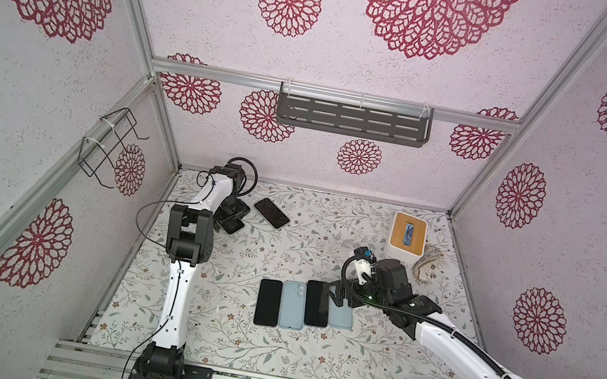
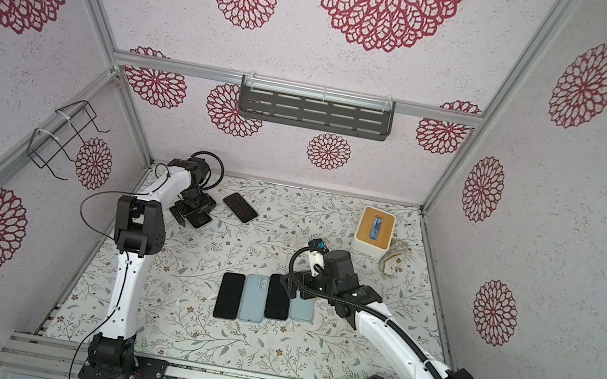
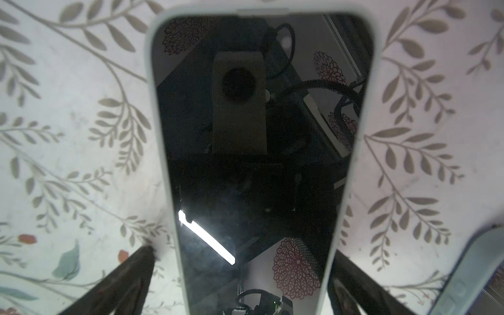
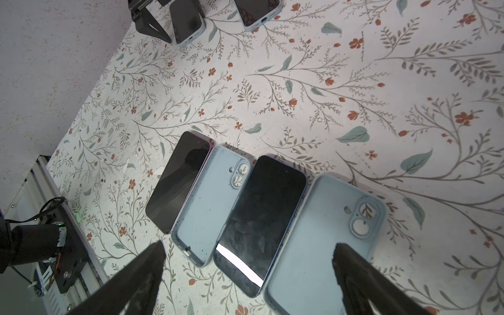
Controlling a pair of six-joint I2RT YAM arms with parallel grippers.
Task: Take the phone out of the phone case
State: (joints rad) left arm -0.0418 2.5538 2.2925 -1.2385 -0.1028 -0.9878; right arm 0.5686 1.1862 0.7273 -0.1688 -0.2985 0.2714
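A phone [image 3: 256, 163] in a pale phone case [image 3: 163, 174] lies screen up at the far left of the table. My left gripper [image 3: 242, 253] is open and straddles it, one finger [image 3: 131, 275] on each long side; in both top views the gripper [image 1: 231, 216] [image 2: 193, 213] hangs low over it. A second cased phone [image 1: 271, 213] lies just to its right. At mid table lies a row: black phone [image 1: 268, 302], light blue case [image 1: 293, 304], black phone [image 1: 316, 303], light blue case [image 4: 321, 240]. My right gripper [image 4: 249, 249] [image 1: 333, 295] hovers open above that row, holding nothing.
A white tissue box with a wooden lid [image 1: 408, 233] and a bundle of twine [image 1: 429, 265] stand at the back right. A wire basket [image 1: 111, 148] hangs on the left wall, a grey shelf [image 1: 352, 117] on the back wall. The left wall is close to my left arm.
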